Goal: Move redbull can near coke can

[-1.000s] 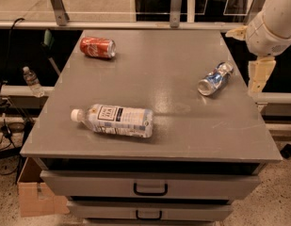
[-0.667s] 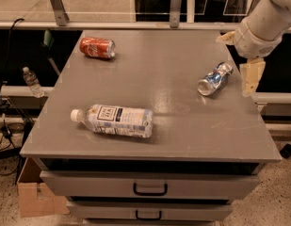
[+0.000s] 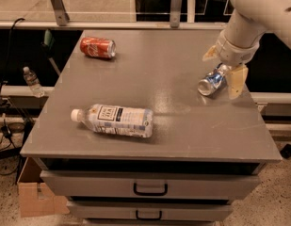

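The redbull can (image 3: 212, 80), small, silver-and-blue and dented, lies on its side near the right edge of the grey table (image 3: 159, 55). My gripper (image 3: 223, 68) hangs over it from the upper right, open, with one cream finger (image 3: 235, 82) to the can's right and the other behind its far end. The can's far end is hidden by the gripper. The coke can (image 3: 97, 47), red with white script, lies on its side at the table's far left.
A clear plastic water bottle (image 3: 113, 120) with a white label lies on its side at the front left. Drawers (image 3: 149, 188) sit under the tabletop. A cardboard box (image 3: 34, 199) and another small bottle (image 3: 31, 81) are on the left, below table level.
My gripper has moved left and down from beyond the table's right edge, and its fingers now straddle the redbull can. The cans and bottle have not moved.
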You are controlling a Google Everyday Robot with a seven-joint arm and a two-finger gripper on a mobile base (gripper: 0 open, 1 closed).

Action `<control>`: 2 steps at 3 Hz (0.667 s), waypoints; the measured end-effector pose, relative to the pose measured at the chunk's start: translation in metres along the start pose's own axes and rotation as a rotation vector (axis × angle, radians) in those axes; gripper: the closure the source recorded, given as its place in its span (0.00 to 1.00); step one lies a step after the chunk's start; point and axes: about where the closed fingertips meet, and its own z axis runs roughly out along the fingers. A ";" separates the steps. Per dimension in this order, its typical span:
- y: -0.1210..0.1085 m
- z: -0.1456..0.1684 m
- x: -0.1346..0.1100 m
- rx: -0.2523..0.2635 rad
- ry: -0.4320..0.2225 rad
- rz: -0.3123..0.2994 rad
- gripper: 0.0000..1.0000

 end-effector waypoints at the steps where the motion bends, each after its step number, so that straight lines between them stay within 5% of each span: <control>1: 0.002 0.011 -0.004 -0.042 0.002 -0.025 0.41; 2: 0.005 0.017 -0.006 -0.073 0.002 -0.034 0.65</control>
